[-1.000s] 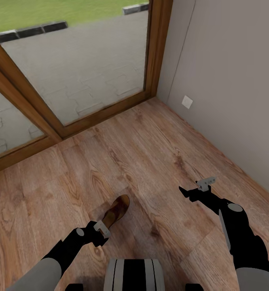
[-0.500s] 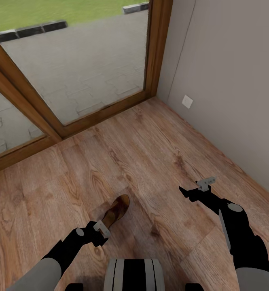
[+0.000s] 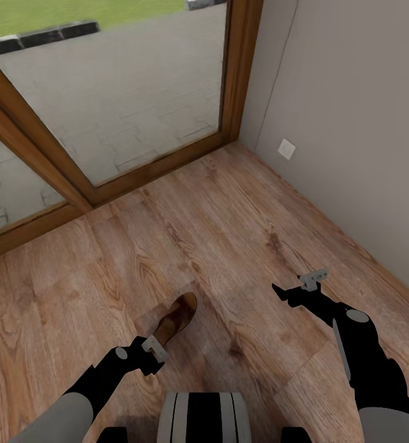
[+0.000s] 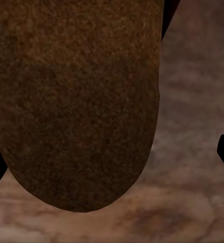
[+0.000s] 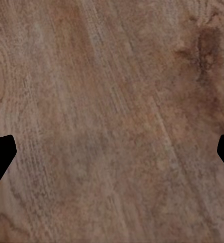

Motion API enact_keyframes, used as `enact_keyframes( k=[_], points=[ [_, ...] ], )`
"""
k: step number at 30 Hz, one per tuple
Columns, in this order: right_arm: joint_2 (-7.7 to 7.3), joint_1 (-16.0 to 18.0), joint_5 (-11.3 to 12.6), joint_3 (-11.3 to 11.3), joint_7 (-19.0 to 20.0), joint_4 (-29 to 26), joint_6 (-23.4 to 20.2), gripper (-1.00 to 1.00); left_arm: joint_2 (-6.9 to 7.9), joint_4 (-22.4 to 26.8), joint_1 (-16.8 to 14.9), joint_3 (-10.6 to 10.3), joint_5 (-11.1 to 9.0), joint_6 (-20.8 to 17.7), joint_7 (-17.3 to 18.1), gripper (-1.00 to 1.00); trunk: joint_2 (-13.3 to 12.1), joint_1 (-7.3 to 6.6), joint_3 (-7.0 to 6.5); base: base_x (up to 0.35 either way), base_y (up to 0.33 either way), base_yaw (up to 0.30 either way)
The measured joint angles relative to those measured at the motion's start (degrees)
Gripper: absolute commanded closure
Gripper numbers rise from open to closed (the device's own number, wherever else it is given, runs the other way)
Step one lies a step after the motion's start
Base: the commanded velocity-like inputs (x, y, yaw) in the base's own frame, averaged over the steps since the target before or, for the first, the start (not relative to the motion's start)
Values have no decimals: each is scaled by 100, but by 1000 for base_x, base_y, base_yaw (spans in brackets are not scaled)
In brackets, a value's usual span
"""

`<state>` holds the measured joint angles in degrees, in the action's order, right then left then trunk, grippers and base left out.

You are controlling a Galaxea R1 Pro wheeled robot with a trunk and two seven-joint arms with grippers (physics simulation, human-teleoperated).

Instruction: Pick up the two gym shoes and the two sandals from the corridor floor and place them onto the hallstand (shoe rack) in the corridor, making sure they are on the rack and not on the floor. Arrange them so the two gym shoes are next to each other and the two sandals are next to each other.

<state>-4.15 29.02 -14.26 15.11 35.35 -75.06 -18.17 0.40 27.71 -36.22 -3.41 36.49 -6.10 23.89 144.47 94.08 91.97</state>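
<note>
Since a second ago the head camera has tipped slightly down; arms and sandal hold their places. At left, glass doors (image 3: 106, 104) in a wooden frame meet the corridor floor (image 3: 229, 221). The left pincer (image 3: 157, 349) is open at the heel end of a sandal (image 3: 176, 319). The right pincer (image 3: 297, 288) hangs open over bare planks beside the grey wall (image 3: 352, 123).

Ahead of me, wood-grain plank flooring (image 3: 229, 240) fills the lower frame; a wood-framed glass door (image 3: 124, 104) spans upper left, a grey wall (image 3: 352, 123) with white socket (image 3: 286, 149) on the right.
</note>
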Motion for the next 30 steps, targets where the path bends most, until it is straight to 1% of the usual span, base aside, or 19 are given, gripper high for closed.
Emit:
enact_keyframes(
  k=[18, 30],
  points=[
    [0, 0, 0, 0, 1, 1, 0, -100, 5, 0, 0, 12, 3, 1, 1, -100, 0, 0, 0, 0, 1, 0],
    [0, 1, 0, 0, 1, 0, 0, -100, 8, 0, 0, 2, 3, 0, -5, -100, 0, 0, 0, 23, 60, 0]
  ],
)
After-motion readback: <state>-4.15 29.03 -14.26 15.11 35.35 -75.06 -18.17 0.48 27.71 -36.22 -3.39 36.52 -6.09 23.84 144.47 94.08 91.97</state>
